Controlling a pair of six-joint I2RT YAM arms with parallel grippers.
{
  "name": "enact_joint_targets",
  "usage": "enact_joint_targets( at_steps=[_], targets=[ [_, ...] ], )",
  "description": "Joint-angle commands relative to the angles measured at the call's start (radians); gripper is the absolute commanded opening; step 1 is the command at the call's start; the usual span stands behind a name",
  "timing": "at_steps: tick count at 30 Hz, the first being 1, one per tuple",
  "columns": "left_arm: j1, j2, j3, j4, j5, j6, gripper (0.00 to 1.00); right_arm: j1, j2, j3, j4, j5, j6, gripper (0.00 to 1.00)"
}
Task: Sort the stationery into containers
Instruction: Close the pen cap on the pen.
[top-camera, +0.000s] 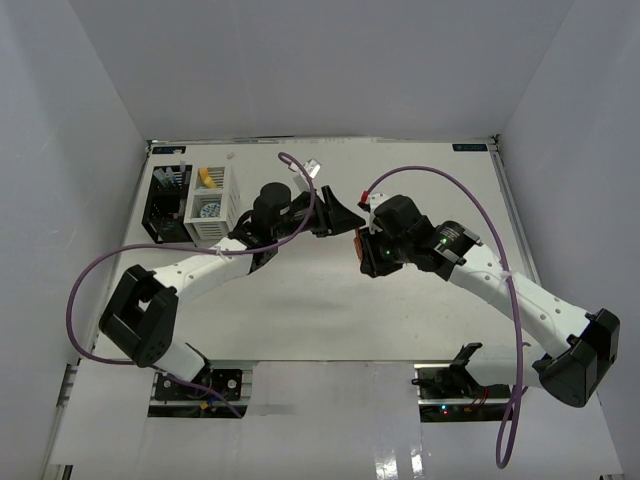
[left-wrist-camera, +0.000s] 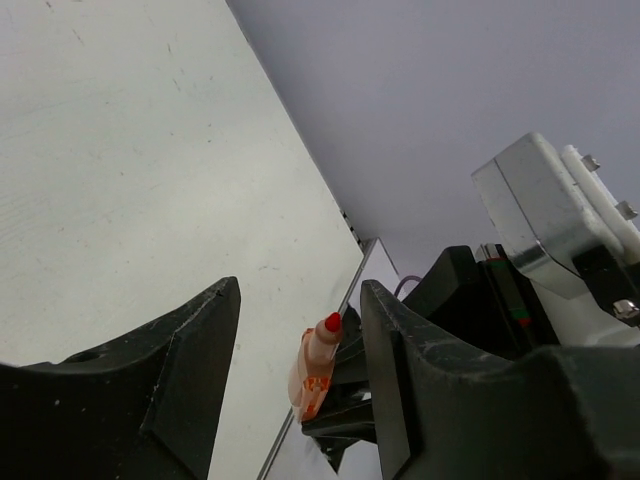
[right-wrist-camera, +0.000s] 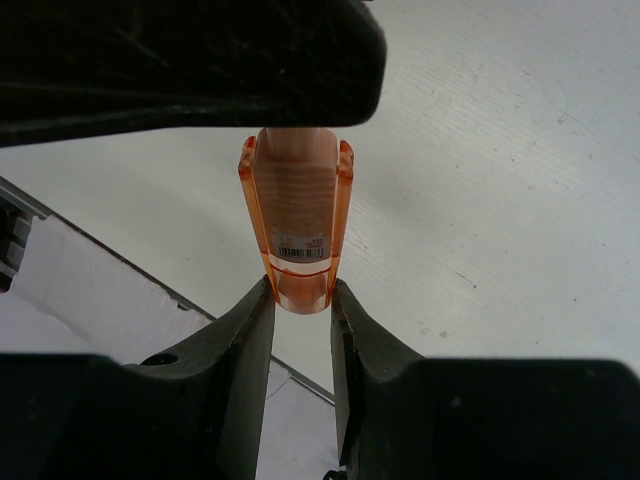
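An orange marker (right-wrist-camera: 296, 215) with a red tip (left-wrist-camera: 332, 322) is held at its base by my right gripper (right-wrist-camera: 300, 300), shut on it above the table's middle. My left gripper (left-wrist-camera: 300, 370) faces it from the other side with its jaws apart. The marker stands between them, close to the right-hand finger (left-wrist-camera: 400, 380), and neither jaw presses on it. From above, both grippers meet at the orange marker (top-camera: 358, 242). The black container (top-camera: 162, 205) and the white container (top-camera: 222, 205) stand side by side at the far left.
The white container holds a yellow marker (top-camera: 205, 178) and a blue-white tape roll (top-camera: 208, 209). Purple cables (top-camera: 440, 180) arc over both arms. White walls close in the table on three sides.
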Motion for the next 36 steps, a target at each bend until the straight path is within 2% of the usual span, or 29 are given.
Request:
enact_joint_targets(
  at_steps=[1,11,12,17,18,20,25,36],
  targets=[
    [-0.008,0.008,0.043,-0.004,-0.002,-0.002,0.61,-0.003,-0.001,0.047,-0.002,0.001,0.004,0.08],
    [-0.033,0.014,0.043,-0.024,0.003,0.014,0.50,-0.011,0.011,0.048,-0.003,0.020,0.003,0.08],
    [-0.034,0.016,0.043,-0.023,0.003,0.015,0.44,-0.012,0.013,0.050,-0.003,0.018,0.003,0.08],
    [-0.041,0.025,0.052,-0.024,0.001,0.029,0.34,-0.015,0.025,0.057,-0.003,0.017,-0.003,0.08],
    [-0.041,0.025,0.055,-0.026,-0.005,0.038,0.29,-0.014,0.025,0.057,-0.003,0.018,-0.006,0.08],
    [-0.039,0.023,0.061,-0.034,-0.019,0.050,0.24,-0.015,0.024,0.051,-0.003,0.023,-0.006,0.08],
    [-0.041,0.027,0.097,-0.069,-0.048,0.083,0.13,-0.017,-0.009,0.018,-0.003,0.046,-0.012,0.16],
    [-0.041,0.051,0.138,-0.103,-0.083,0.110,0.10,-0.015,-0.102,-0.070,0.043,0.092,-0.026,0.16]
  ],
)
